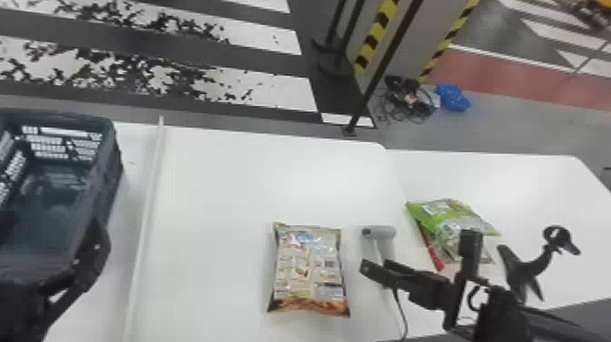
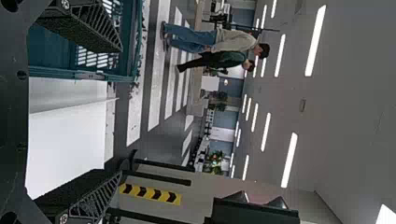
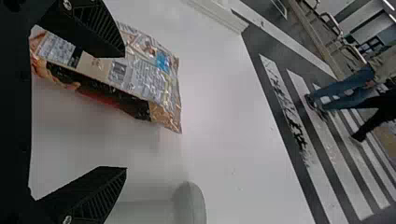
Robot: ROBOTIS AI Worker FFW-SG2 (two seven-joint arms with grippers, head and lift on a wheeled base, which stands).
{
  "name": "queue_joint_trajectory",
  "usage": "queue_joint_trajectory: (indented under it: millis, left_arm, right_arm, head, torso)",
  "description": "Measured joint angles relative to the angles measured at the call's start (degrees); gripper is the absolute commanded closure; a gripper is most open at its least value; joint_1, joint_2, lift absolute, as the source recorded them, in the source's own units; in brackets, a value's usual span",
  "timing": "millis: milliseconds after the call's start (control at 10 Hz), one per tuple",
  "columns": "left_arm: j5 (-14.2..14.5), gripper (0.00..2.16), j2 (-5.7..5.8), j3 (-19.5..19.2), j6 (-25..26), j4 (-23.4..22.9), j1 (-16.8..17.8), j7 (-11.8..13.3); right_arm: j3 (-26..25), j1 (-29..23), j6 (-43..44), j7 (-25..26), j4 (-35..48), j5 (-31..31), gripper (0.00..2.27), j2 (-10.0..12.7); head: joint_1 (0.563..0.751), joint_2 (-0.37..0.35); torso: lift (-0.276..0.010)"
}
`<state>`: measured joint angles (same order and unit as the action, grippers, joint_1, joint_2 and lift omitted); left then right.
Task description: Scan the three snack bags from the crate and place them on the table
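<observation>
A beige snack bag lies flat on the white table, between the crate at left and the grey scanner; farther right, a green snack bag partly covers a red-edged one. The right gripper, near the scanner, and left gripper, at the crate, are both wide open and empty.

The crate is cut off — head view, left edge.

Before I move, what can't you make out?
Head view: left end of the crate, cut off by the edge.
Head view: most of the red-edged bag, beneath the green bag.
Head view: print on the beige bag, too small.
Right wrist view: rest of the scanner, past the edge.
</observation>
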<state>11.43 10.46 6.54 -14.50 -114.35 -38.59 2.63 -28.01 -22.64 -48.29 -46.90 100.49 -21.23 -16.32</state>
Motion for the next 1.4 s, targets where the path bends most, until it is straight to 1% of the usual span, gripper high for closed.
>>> queue_joint_trajectory:
  millis: [100, 200, 300, 400, 600, 700, 800, 900, 1100, 1400]
  left_arm:
    - [-0.3, 0.07, 0.00, 0.0, -0.2, 0.0, -0.2, -0.1]
    - [-0.5, 0.07, 0.03, 0.0, -0.9, 0.1, -0.5, -0.2]
    - [-0.6, 0.07, 0.15, 0.0, -1.7, 0.1, -0.8, -0.2]
    - [-0.6, 0.07, 0.28, 0.0, -2.2, 0.0, -1.0, -0.2]
    - [-0.6, 0.07, 0.35, 0.0, -3.4, -0.1, -1.6, -0.3]
    - [-0.6, 0.07, 0.35, 0.0, -3.6, -0.2, -1.7, -0.3]
    - [-0.6, 0.07, 0.32, 0.0, -3.6, -0.3, -1.8, -0.3]
    - [-0.8, 0.07, 0.28, 0.1, -3.6, -0.3, -1.8, -0.3]
    - [-0.9, 0.07, 0.26, 0.2, -3.8, -0.1, -1.8, -0.3]
    - [-0.9, 0.07, 0.09, 0.2, -4.3, 0.3, -1.8, -0.4]
  right_arm:
    - [1.0, 1.8, -6.2, -2.0, 0.1, 0.0, 0.06, -1.3]
    - [3.0, 3.3, -8.9, -3.3, -0.3, 1.2, 0.06, -2.1]
    - [5.3, 5.0, -9.8, -4.5, -1.7, 3.0, 0.06, -2.3]
    - [7.8, 6.9, -9.6, -5.5, -4.2, 4.9, 0.05, -2.4]
    - [12.4, 9.0, -5.7, -5.8, -9.2, 7.3, 0.08, -2.4]
    - [14.1, 9.5, -4.0, -6.6, -11.0, 8.0, 0.49, -2.3]
    - [15.2, 9.9, -3.0, -8.0, -12.2, 8.5, 1.57, -2.3]
    - [15.6, 10.1, -1.9, -9.1, -12.8, 8.7, 2.02, -2.3]
    - [15.2, 9.7, 1.8, -9.4, -13.6, 8.6, 2.16, -2.3]
    - [13.3, 7.9, 4.1, -9.2, -12.3, 6.9, 2.18, -1.8]
  head:
    - [0.695, -0.273]
    - [0.695, -0.261]
    - [0.695, -0.236]
    - [0.695, -0.213]
    - [0.695, -0.179]
    - [0.695, -0.170]
    - [0.695, -0.154]
    - [0.695, -0.147]
    - [0.695, -0.152]
    - [0.695, -0.160]
  torso:
    - [-0.037]
    - [-0.037]
    - [-0.037]
    - [-0.037]
    - [-0.037]
    - [-0.037]
    - [-0.037]
    - [-0.037]
    - [-0.037]
    - [-0.037]
